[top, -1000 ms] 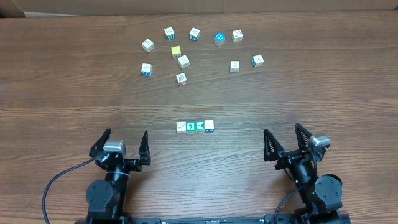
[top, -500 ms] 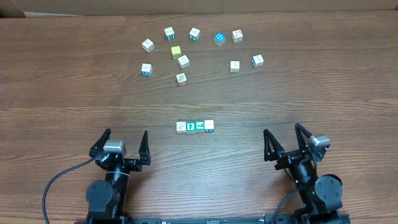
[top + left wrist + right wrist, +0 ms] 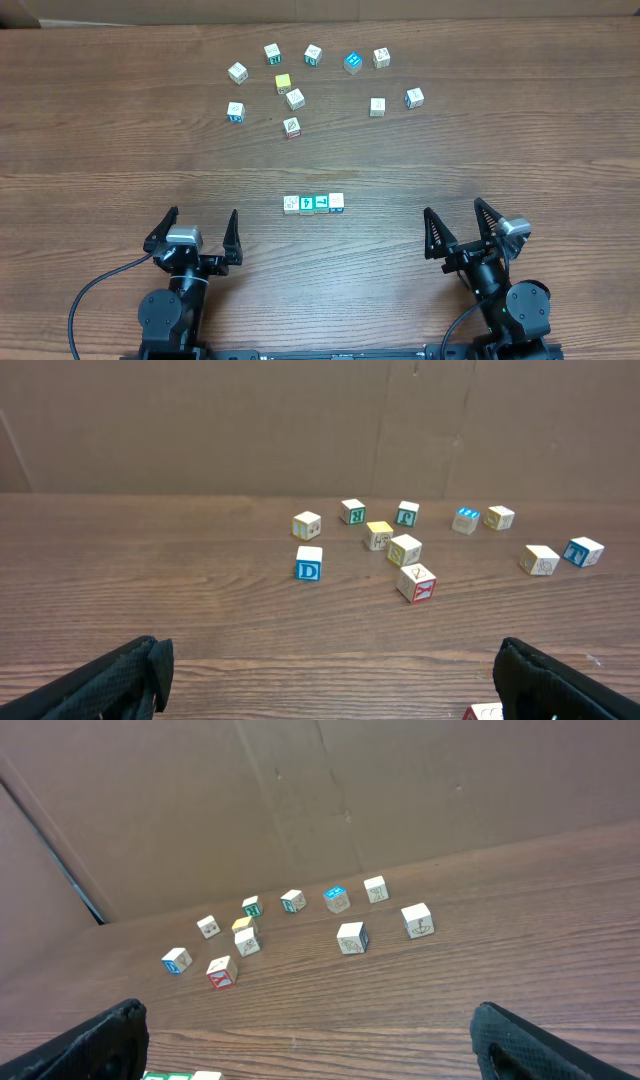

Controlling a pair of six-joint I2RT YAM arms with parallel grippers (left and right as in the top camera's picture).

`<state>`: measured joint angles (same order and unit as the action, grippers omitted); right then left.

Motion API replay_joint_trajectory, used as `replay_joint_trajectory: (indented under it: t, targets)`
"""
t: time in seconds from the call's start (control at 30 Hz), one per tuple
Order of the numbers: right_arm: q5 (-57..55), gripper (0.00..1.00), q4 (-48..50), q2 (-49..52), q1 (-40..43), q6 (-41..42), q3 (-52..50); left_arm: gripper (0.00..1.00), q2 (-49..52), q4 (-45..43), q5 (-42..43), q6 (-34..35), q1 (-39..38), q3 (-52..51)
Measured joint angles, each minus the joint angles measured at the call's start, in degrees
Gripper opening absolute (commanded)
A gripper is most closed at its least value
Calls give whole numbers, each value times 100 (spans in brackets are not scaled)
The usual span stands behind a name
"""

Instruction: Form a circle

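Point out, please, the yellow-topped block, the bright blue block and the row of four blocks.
yellow-topped block [image 3: 283,83], overhead view, centre of its yellow top face.
bright blue block [image 3: 352,62], overhead view, centre of its blue top face.
row of four blocks [image 3: 313,203], overhead view, seam between its two middle blocks.

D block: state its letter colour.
D block: blue letter, clearest in left wrist view.

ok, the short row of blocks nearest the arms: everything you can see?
The row of blocks is four small cubes, seemingly painted wood, in a straight left-to-right line, each touching its neighbour. Outer two have pale tops, inner two green and teal. It sits on the table, apart from the scattered blocks beyond; nothing else touches it.
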<state>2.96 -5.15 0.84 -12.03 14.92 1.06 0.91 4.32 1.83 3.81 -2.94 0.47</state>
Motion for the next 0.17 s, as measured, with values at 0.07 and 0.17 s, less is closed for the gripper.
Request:
replay_joint_trajectory:
  t: [0.07,0.17]
  targets:
    - [0,100,2,0,0,2,0,100,0,0,0,0,0,0]
    - [0,100,2,0,0,4,0,100,0,0,0,0,0,0]
